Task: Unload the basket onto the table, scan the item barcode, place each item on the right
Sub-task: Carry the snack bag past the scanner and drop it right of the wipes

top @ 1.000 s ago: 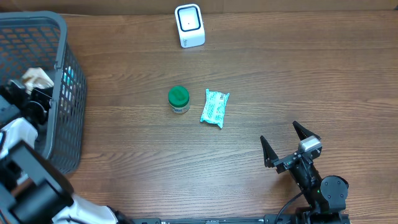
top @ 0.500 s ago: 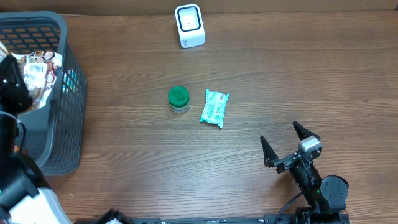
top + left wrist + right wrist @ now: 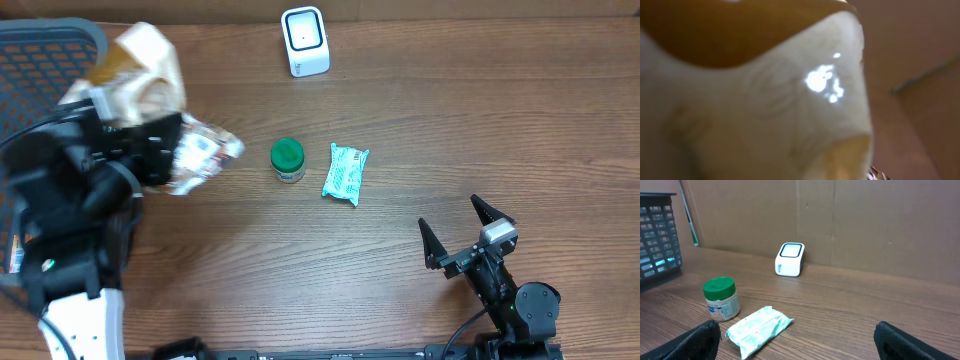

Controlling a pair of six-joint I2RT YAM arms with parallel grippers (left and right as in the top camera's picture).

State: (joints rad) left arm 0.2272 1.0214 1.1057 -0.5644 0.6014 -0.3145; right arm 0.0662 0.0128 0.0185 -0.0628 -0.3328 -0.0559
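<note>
Gripping a bag (image 3: 203, 157), the left claw (image 3: 160, 148) is not at the scanner (image 3: 305, 40) yet; the right claw (image 3: 447, 211) sits wide.

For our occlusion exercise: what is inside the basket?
Overhead, the left arm and its held bag cover most of the basket, so contents are hidden. The right wrist view shows only something teal behind the mesh.
</note>
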